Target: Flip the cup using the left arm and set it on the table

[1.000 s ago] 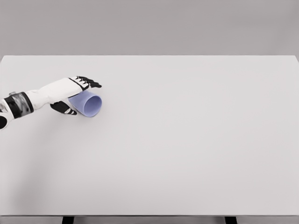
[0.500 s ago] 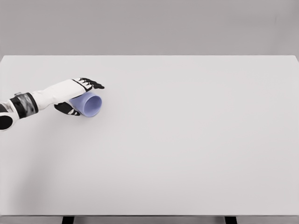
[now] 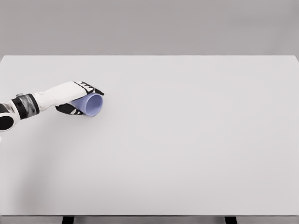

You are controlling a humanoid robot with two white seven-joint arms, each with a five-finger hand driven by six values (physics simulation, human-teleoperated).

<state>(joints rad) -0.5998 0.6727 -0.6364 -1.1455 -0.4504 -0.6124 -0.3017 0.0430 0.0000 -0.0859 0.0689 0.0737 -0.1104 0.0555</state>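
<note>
At the left of the frame, the left hand (image 3: 77, 95) curls its fingers around the lilac cup (image 3: 91, 104) lying sideways on the table (image 3: 187, 140). The hold looks shallow, so turning it upright could let it slip and roll away.

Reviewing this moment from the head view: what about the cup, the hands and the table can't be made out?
- Cup: its closed end and most of its wall, covered by the left hand.
- Whether the cup rests on the table or is just lifted: not clear from this angle.
- Left arm above the wrist: cut off by the left picture edge.
- Right arm and hand: out of view altogether.
- Table's legs: cut by the bottom edge.
</note>
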